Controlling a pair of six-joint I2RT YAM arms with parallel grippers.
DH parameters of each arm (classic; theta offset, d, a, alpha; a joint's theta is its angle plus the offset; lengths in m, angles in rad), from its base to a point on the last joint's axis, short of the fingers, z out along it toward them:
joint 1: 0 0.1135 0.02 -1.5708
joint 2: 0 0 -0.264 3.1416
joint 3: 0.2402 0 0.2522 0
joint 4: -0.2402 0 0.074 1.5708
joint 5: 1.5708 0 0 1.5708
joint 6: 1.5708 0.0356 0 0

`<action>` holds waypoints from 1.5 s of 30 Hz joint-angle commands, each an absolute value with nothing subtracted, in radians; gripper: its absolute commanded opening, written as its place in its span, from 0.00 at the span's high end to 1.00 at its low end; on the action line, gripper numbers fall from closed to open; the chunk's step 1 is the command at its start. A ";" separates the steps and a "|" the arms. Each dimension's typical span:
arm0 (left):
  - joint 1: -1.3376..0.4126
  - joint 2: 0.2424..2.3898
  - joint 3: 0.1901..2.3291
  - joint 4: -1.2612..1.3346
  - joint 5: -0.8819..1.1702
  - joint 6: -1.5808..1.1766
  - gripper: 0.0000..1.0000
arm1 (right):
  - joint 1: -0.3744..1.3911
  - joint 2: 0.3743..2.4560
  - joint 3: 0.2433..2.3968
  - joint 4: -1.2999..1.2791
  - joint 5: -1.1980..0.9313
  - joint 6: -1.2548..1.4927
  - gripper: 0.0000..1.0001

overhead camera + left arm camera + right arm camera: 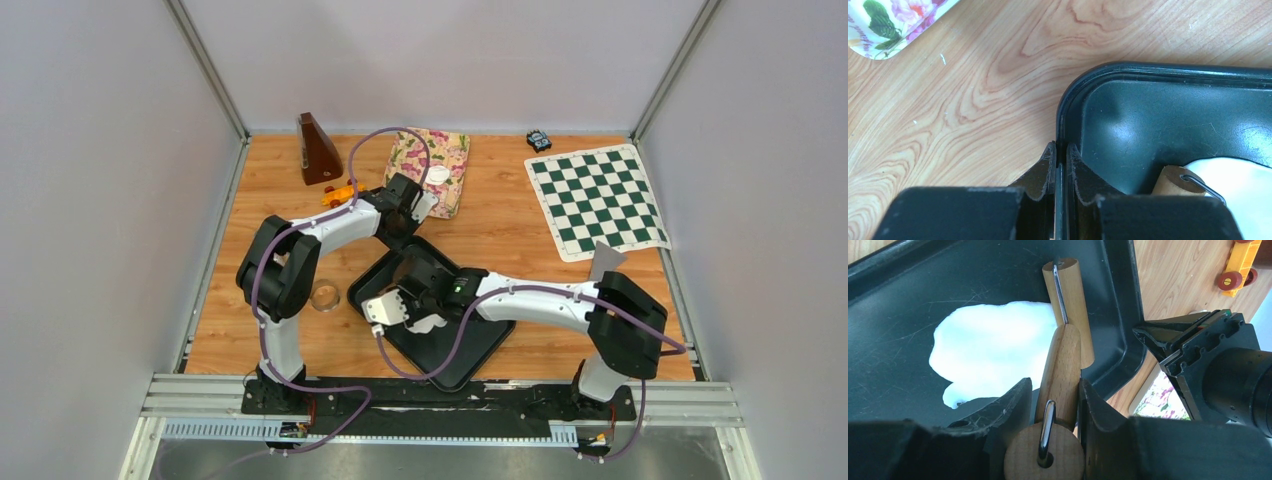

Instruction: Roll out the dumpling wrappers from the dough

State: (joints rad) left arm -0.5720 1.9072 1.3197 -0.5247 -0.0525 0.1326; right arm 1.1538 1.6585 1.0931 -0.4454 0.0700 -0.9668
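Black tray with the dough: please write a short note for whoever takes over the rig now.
Left tool: shut on the black tray rim.
Right tool: shut on the roller handle; roller lies at the dough edge inside the tray.
Done: dough flattened to an uneven sheet; one round wrapper on the floral tray.
Left: roll further, then cut with the ring cutter, now on the table beside the tray.
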 commanded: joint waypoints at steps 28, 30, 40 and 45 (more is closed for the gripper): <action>-0.534 1.866 1.354 -0.472 -0.097 0.126 1.00 | 1.250 1.640 0.866 -0.959 -0.156 -0.763 1.00; -0.534 1.866 1.354 -0.472 -0.097 0.128 1.00 | 1.258 1.640 0.860 -0.963 -0.159 -0.762 1.00; -0.534 1.860 1.354 -0.476 -0.087 0.126 1.00 | 1.257 1.729 0.879 -0.765 -0.002 -0.740 1.00; -0.534 1.851 1.344 -0.469 -0.090 0.128 1.00 | 1.256 1.725 0.884 -0.762 -0.014 -0.734 1.00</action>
State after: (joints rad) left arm -0.5468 1.9045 1.3197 -0.5232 -0.0452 0.1184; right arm 1.2644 1.5890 0.9924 -0.4744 0.1917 -0.8536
